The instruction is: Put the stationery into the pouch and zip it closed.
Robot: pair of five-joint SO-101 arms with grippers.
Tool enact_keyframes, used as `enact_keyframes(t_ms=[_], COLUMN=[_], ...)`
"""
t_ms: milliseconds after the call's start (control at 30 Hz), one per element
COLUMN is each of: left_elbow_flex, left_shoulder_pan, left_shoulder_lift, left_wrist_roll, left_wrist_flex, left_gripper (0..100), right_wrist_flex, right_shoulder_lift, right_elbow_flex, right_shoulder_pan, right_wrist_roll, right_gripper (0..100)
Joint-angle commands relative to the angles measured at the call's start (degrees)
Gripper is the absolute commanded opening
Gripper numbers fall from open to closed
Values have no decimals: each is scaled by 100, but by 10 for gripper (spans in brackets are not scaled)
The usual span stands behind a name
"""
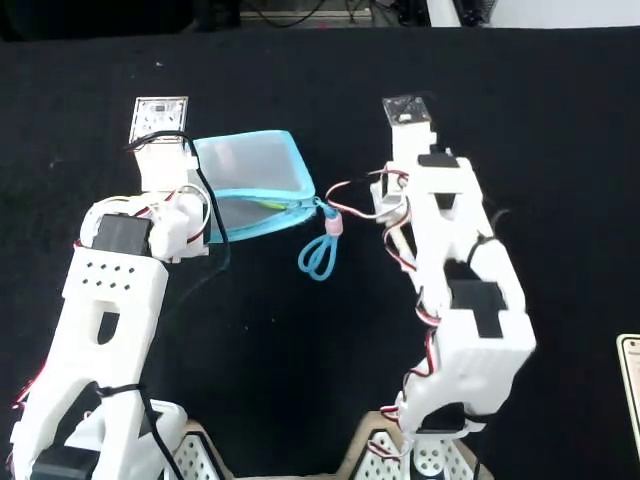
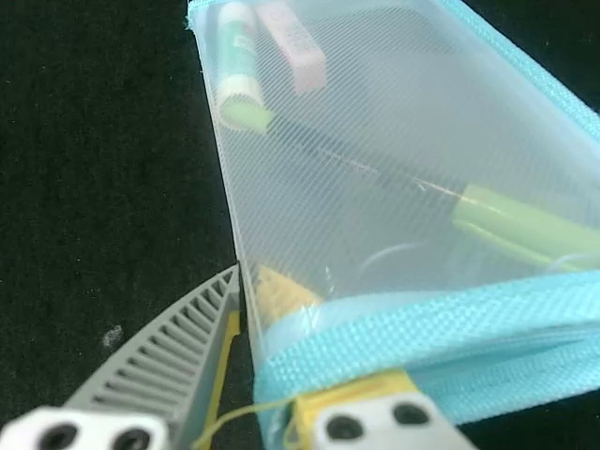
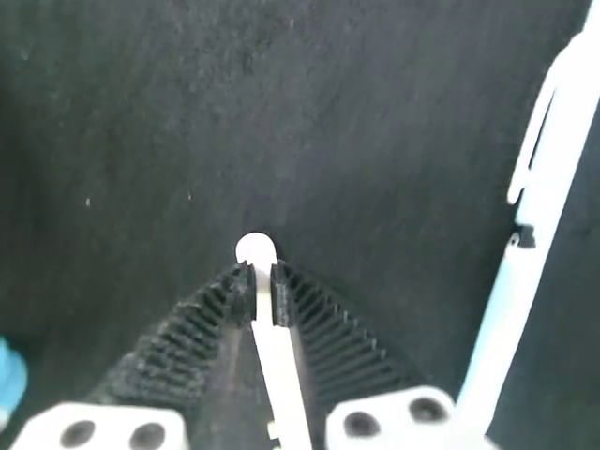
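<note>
Both busy: left hand point(image 2: 251, 286) clenched on the pouch point(image 2: 375, 141) corner, right hand point(image 3: 262, 277) near its zip end grasping a white stick point(image 3: 255, 251).

The pouch point(image 1: 250, 165) is translucent, finely striped mesh with turquoise zip trim; the bench point(image 1: 560, 120) is black. Inside: green-and-white glue stick point(image 2: 239, 66), pink eraser point(image 2: 295, 47), lime marker point(image 2: 525, 220). The rod point(image 3: 272, 347) and pen point(image 3: 565, 141) are white.

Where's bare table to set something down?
Free: black cloth right of the right arm, up to the card; the front patch between both arms, below the blue loop. Crowded: the gap between the pouch held by the left gripper and the right gripper, shut on a white stick.
</note>
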State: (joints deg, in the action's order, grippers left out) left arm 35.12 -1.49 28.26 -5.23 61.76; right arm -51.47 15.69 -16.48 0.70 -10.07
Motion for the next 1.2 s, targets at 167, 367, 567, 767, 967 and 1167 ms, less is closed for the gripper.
enact_keyframes(t_ms=[167, 367, 567, 767, 967, 1167], left_elbow_flex=[189, 189, 207, 215, 215, 189], left_shoulder_pan=[31, 31, 13, 31, 31, 22], left_shoulder_lift=[-62, -62, -62, -62, -62, -62], left_wrist_roll=[-88, -88, -88, -88, -88, -88], left_wrist_flex=[-9, -9, -26, -35, -44, -26], left_gripper=[30, 30, 30, 30, 30, 30], right_wrist_flex=[229, 440, 475, -123, -9, -18], right_shoulder_lift=[-1033, -1024, -470, 330, 171, -927], right_elbow_flex=[-673, -708, -655, 145, 92, -910], right_shoulder_pan=[-273, -246, -273, -255, -246, -624], right_wrist_roll=[-35, -44, -1143, -1600, -993, -835], right_gripper=[75, 200, 193, 116, 12, 11])
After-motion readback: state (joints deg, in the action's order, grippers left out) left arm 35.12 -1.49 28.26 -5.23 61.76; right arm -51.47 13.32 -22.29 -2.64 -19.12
